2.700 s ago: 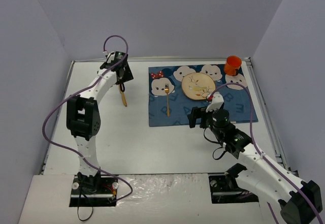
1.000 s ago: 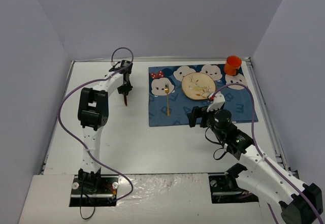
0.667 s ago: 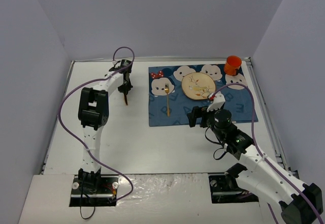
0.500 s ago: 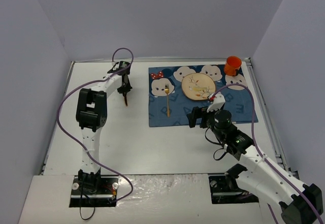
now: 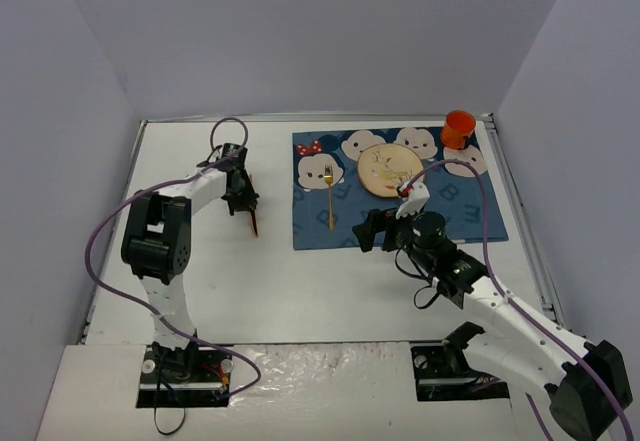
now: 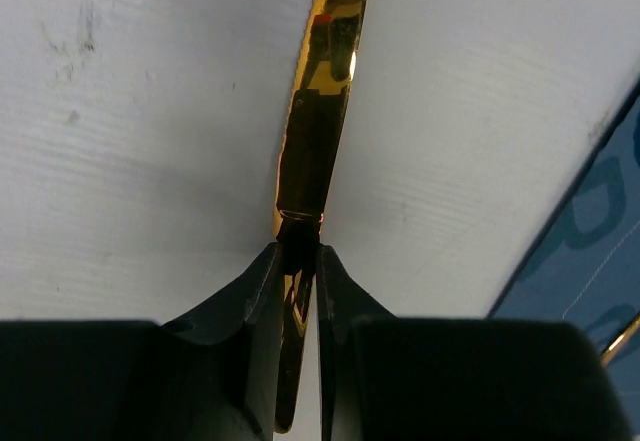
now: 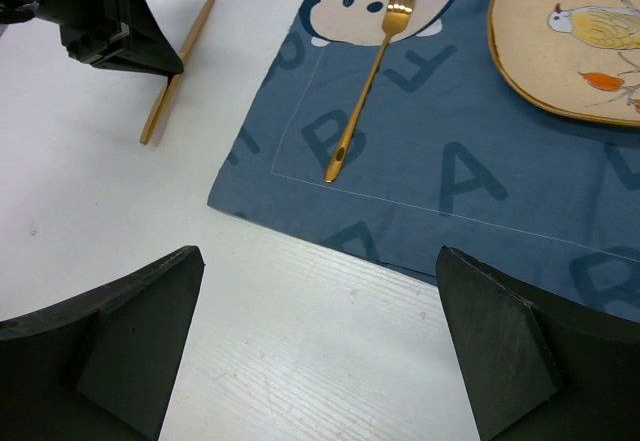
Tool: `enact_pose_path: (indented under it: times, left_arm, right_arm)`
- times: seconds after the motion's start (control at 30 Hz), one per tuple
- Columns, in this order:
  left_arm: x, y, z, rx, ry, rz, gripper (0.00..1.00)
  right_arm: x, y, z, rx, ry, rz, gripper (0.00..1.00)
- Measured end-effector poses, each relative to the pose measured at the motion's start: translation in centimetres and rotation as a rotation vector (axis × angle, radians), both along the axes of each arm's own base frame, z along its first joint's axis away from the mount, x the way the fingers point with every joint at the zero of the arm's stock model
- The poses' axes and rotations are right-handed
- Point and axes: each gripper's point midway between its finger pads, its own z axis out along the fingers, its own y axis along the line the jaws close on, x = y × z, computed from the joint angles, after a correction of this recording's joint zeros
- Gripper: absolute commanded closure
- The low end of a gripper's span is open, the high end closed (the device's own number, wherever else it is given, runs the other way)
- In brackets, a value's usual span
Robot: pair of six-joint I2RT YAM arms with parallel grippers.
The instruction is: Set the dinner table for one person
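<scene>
Firmly clamped on a gold utensil (image 6: 320,131), the left gripper (image 6: 298,256) sits over the white dinner table (image 5: 330,291), left of a blue mat (image 5: 310,226) bearing fork (image 5: 329,199) and plate (image 5: 389,169); the right gripper (image 7: 318,256) hovers nearer, jaws spread wide.

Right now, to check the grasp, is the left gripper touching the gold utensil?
Touching. Left wrist view shows the left gripper pinching the gold utensil.

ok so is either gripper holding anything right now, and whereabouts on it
The left gripper pinches the gold utensil partway along its shaft, both ends sticking out. The right gripper is open, holding nothing.
</scene>
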Motion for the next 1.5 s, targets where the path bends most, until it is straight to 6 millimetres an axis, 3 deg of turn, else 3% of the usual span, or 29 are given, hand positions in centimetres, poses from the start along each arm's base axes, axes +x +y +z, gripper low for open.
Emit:
enact_pose_path:
  times: [0.27, 0.73, 0.93, 1.1, 1.33, 1.5]
  left_arm:
    - [-2.2, -2.5, 3.1, -0.124, -0.073, -0.042, 1.00]
    - [-3.8, -6.3, 7.1, -0.263, -0.181, -0.062, 1.00]
    - [-4.8, -8.7, 9.6, -0.317, -0.230, -0.081, 1.00]
    - [-5.0, -9.6, 10.7, -0.344, -0.254, -0.075, 1.00]
    - [-5.7, -10.5, 10.9, -0.362, -0.256, -0.068, 1.00]
    - [-5.9, -10.7, 11.0, -0.370, -0.260, -0.058, 1.00]
  right_arm:
    - [0.4, 2.8, -0.9, 0.047, 0.051, 0.069, 0.01]
    - [0.3, 10.7, -1.2, 0.098, 0.078, 0.220, 0.06]
    - [1.6, 13.7, -1.3, 0.104, 0.073, 0.244, 0.11]
    - [2.7, 14.9, -1.4, 0.107, 0.071, 0.245, 0.17]
    - [3.8, 16.0, -2.2, 0.101, 0.080, 0.245, 0.24]
    - [4.2, 16.4, -2.7, 0.095, 0.087, 0.244, 0.36]
